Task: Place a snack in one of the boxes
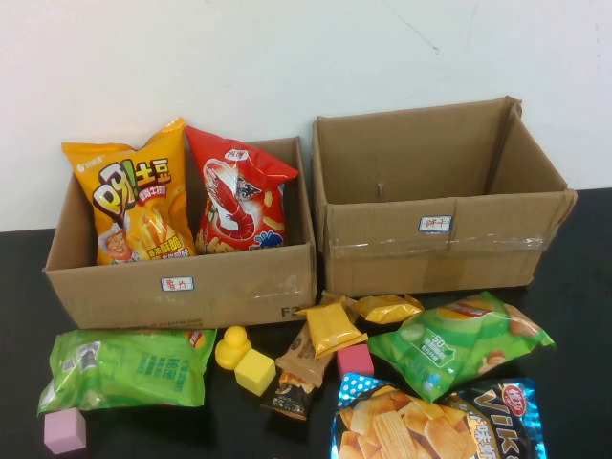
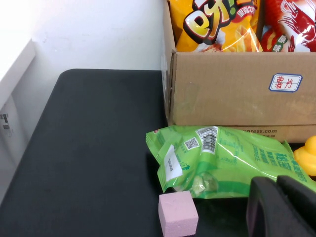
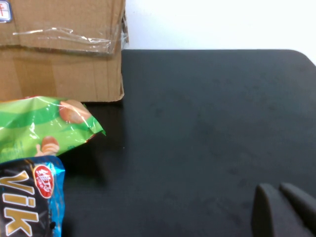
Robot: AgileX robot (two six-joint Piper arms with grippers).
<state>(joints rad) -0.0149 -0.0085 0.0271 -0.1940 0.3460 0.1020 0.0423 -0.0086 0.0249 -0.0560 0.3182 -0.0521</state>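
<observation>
The left box (image 1: 182, 287) holds an orange chip bag (image 1: 134, 206) and a red prawn-cracker bag (image 1: 239, 196). The right box (image 1: 440, 239) looks empty. On the black table in front lie a green bag (image 1: 129, 368), a second green bag (image 1: 459, 339), a blue chip bag (image 1: 430, 421) and small yellow packets (image 1: 333, 327). Neither arm shows in the high view. My left gripper (image 2: 276, 181) is shut and empty, raised beside the left green bag (image 2: 232, 160). My right gripper (image 3: 278, 188) is shut and empty over bare table, well clear of the right green bag (image 3: 44, 128).
A yellow duck (image 1: 231, 344), a yellow cube (image 1: 254, 371), two pink cubes (image 1: 65, 432) (image 1: 354, 360) and a brown packet (image 1: 296, 368) lie among the snacks. A white wall stands behind the boxes. Bare table lies beyond the right box (image 3: 59, 59).
</observation>
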